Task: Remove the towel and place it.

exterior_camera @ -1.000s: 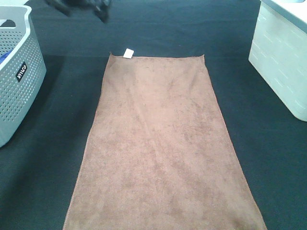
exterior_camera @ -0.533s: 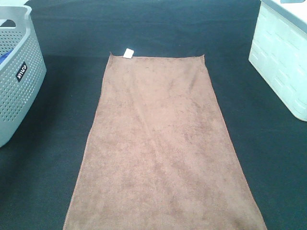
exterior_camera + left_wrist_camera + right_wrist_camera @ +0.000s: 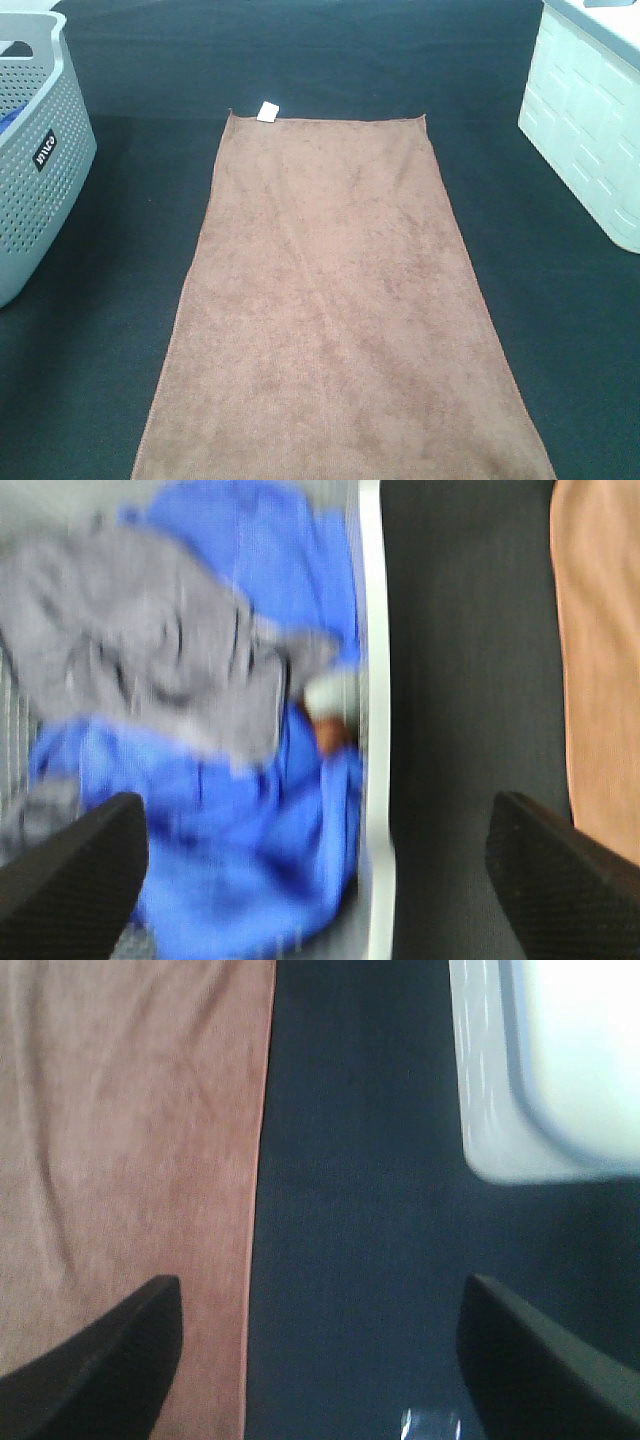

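The towel (image 3: 340,310) is a long brown plush cloth spread flat on the dark mat, with a small white tag (image 3: 267,111) at its far left corner. Neither gripper shows in the exterior high view. In the left wrist view my left gripper (image 3: 310,820) hangs open over the rim of the grey basket (image 3: 372,680), with the towel's edge (image 3: 600,660) off to one side. My right gripper (image 3: 320,1295) is open and empty above bare mat, between the towel's edge (image 3: 130,1130) and the white bin (image 3: 560,1070).
A perforated grey basket (image 3: 40,150) stands at the left of the mat; it holds a blue cloth (image 3: 250,560) and a grey cloth (image 3: 130,650). A white bin (image 3: 590,130) stands at the right. Dark mat (image 3: 330,60) surrounds the towel.
A dark arm seen at the top left of the exterior view a second ago has moved out of that view. The towel has not shifted.
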Action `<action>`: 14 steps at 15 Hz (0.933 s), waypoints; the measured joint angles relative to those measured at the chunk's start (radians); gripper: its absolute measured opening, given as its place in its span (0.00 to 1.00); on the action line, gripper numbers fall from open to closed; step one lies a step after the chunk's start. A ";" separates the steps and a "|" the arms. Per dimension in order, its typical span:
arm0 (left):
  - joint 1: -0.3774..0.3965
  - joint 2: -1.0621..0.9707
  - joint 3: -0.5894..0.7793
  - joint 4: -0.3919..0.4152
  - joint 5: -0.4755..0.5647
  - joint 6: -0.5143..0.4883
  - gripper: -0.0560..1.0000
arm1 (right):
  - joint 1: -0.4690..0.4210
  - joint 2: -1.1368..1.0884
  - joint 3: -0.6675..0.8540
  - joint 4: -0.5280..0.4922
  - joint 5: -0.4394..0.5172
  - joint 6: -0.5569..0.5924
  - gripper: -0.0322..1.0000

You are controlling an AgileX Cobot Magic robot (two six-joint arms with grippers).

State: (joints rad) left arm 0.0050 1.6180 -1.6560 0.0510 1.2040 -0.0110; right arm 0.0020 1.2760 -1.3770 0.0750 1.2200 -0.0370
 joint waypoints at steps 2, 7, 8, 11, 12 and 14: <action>0.000 -0.218 0.230 0.002 -0.041 0.000 0.87 | 0.000 -0.194 0.184 0.000 0.002 0.028 0.73; 0.000 -0.698 0.614 0.004 -0.085 0.000 0.87 | 0.000 -0.675 0.483 0.000 0.004 0.031 0.73; 0.000 -0.791 0.674 0.004 -0.099 0.000 0.87 | 0.000 -0.746 0.516 0.000 0.004 0.031 0.73; 0.000 -1.031 0.818 0.004 -0.122 0.000 0.87 | 0.000 -0.933 0.600 -0.005 0.004 0.031 0.73; 0.000 -1.098 0.863 0.004 -0.123 0.000 0.87 | 0.000 -0.987 0.622 -0.010 0.004 0.031 0.73; 0.000 -1.223 0.937 0.004 -0.123 0.000 0.87 | 0.000 -1.068 0.663 -0.016 0.003 0.031 0.73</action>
State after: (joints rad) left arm 0.0050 0.3950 -0.7190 0.0550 1.0810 -0.0110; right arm 0.0020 0.2080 -0.7140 0.0590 1.2230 -0.0060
